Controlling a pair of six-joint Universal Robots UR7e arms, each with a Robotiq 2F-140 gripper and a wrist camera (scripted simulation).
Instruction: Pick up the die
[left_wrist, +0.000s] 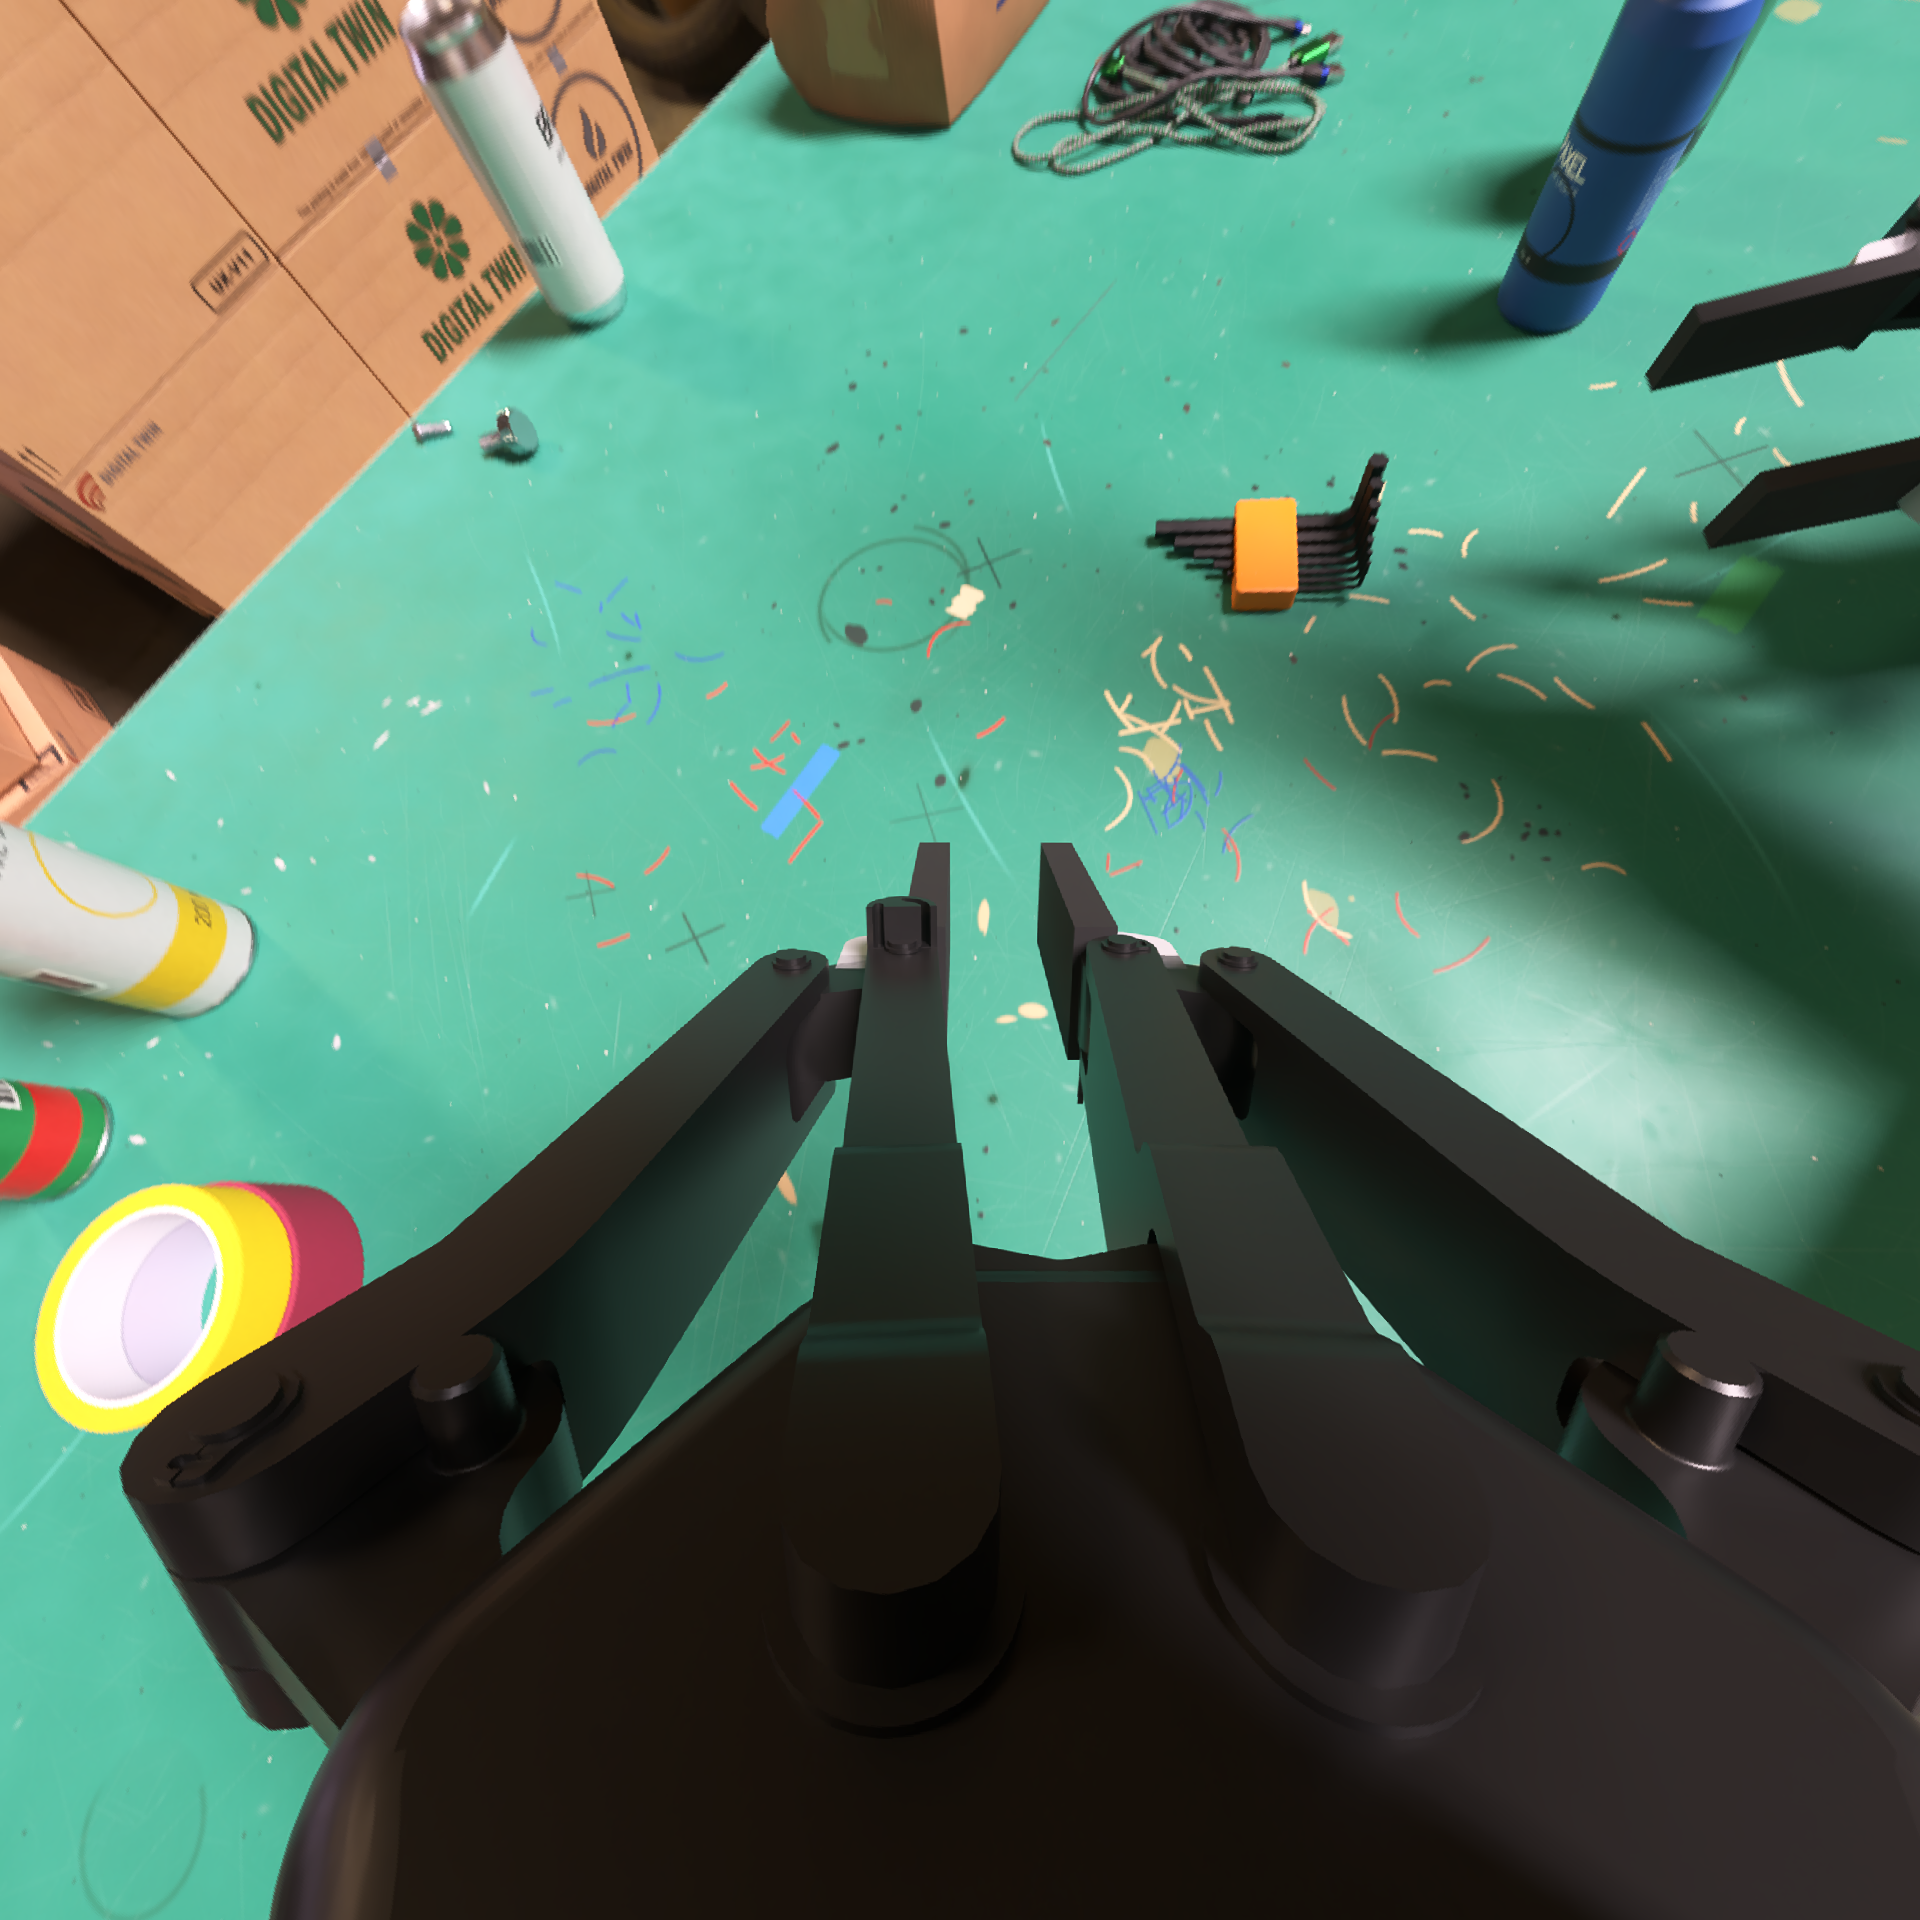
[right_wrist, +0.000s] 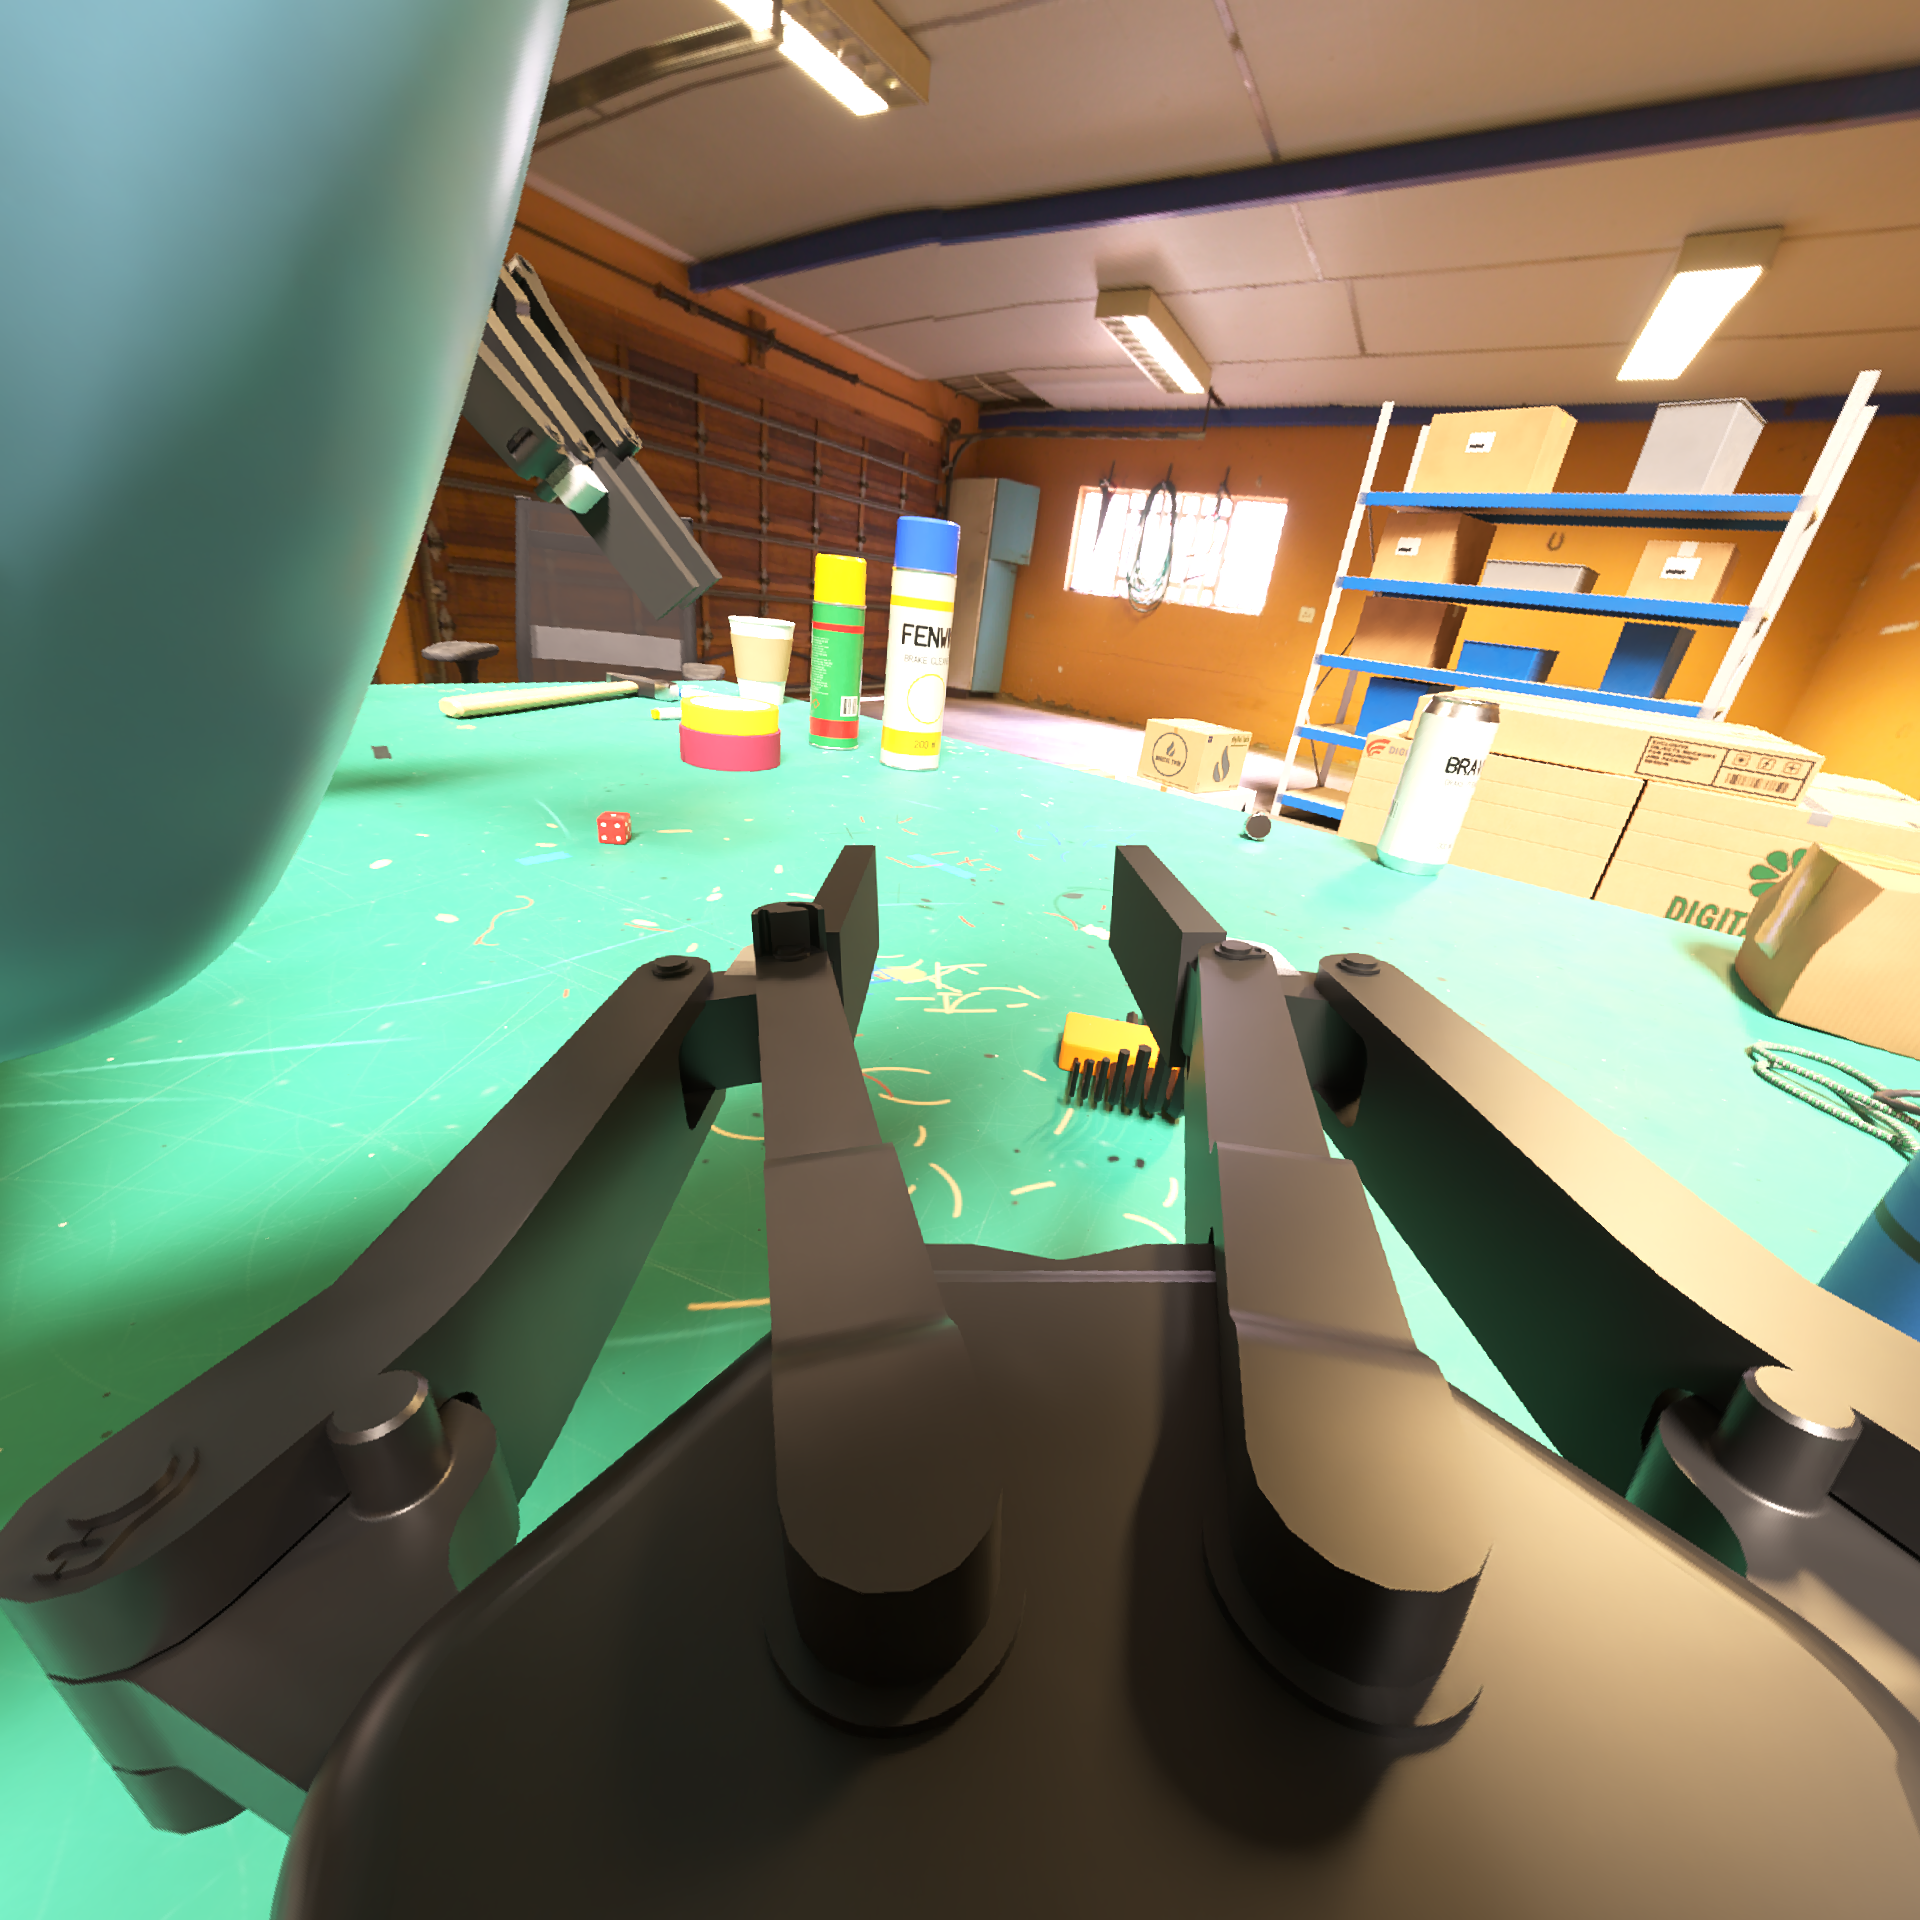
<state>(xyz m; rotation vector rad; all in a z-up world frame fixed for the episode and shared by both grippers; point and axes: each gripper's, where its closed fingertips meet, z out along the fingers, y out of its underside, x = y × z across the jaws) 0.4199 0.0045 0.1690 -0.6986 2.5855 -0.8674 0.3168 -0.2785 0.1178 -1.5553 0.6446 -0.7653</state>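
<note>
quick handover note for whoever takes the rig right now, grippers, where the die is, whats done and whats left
Left gripper: jaws nearly closed with a narrow gap, nothing between them, over bare green mat.
Right gripper: open, empty, low over the mat near the hex key set.
Die: small and red, sitting free on the mat, ahead and left of the right gripper, short of the tape rolls and spray cans. The left wrist view does not show it.
Done: no grasp yet.
Left: approach the die, close on it, lift.
</note>
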